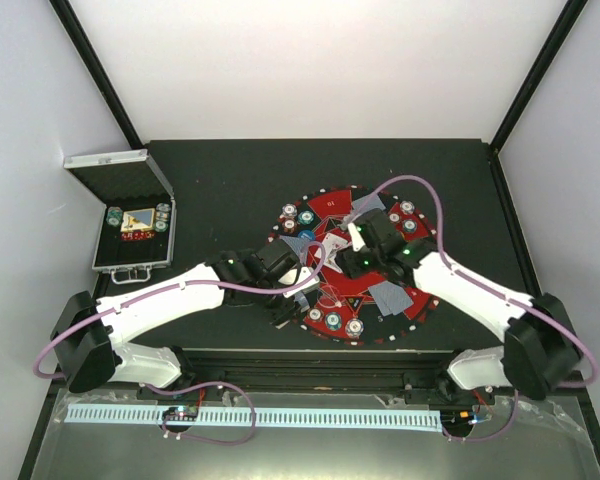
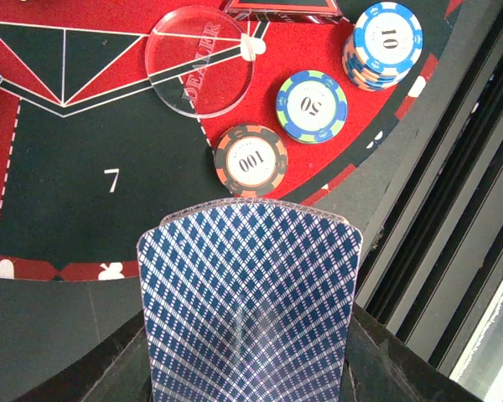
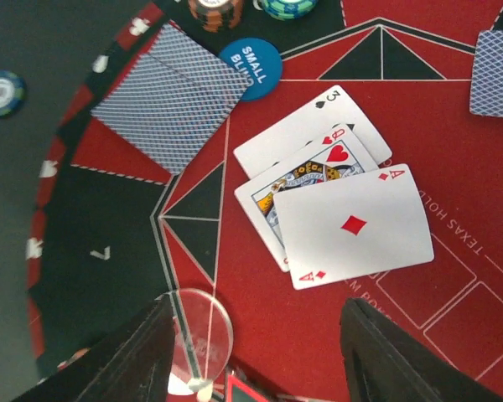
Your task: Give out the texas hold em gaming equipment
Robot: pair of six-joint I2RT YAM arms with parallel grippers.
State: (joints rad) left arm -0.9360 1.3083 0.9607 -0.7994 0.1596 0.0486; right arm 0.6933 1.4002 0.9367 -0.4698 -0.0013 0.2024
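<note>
The left gripper (image 2: 250, 373) pinched blue-backed cards (image 2: 250, 285) over the mat's (image 2: 67, 193) rim, presumably as dealing stock. The right gripper (image 3: 260, 368) hung spread and empty above three face-up cards (image 3: 335, 209) mid-mat, probably the community row.

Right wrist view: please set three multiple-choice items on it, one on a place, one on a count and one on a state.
1. Where does the ace of diamonds lie?
A. Overlapping the queen of hearts
B. Beneath the queen
C. Apart from every other card

2. How many cards lie face up?
A. Two
B. Three
C. Five

3. The right fingers are:
A. Pressed together
B. Apart, gripping nothing
C. Clamped on the ace

Answers:
1 A, the ace's whole face shows and hides part of the queen.
2 B, the three of spades, the queen and the ace.
3 B, the red mat shows through the gap.
</note>
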